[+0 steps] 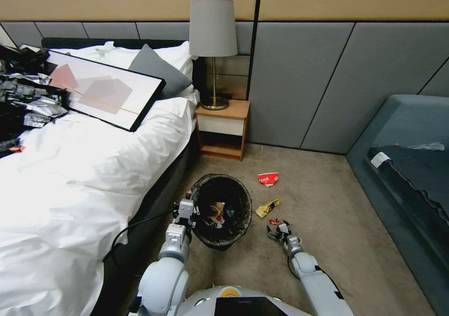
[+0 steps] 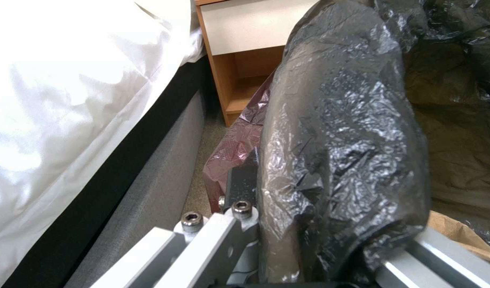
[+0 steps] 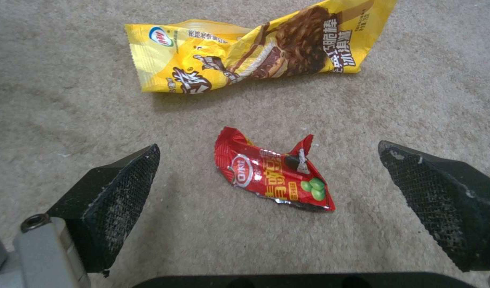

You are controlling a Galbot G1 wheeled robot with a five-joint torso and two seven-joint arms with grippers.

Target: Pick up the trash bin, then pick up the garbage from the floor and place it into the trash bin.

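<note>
The trash bin [image 1: 236,195], a round bucket with a crinkled black liner, is beside the bed with brown paper and other scraps inside. My left gripper [image 1: 187,211] is shut on its near-left rim; the liner-covered rim [image 2: 341,152] sits between its jaws. Low over the carpet, my right gripper [image 1: 279,231] is open, its fingers [image 3: 117,196] on either side of a small red snack wrapper [image 3: 272,176] without touching it. That red wrapper [image 1: 274,221] lies just ahead of the gripper. More garbage lies beyond: a yellow wrapper [image 3: 256,52] [image 1: 267,208] and a crushed red-and-white cup [image 1: 268,179].
The bed [image 1: 79,175] with white covers runs along the left, close to the bin, with a framed picture [image 1: 100,89] on it. A wooden nightstand [image 1: 222,128] with a lamp stands behind. A blue sofa [image 1: 411,166] bounds the right. Open carpet lies between.
</note>
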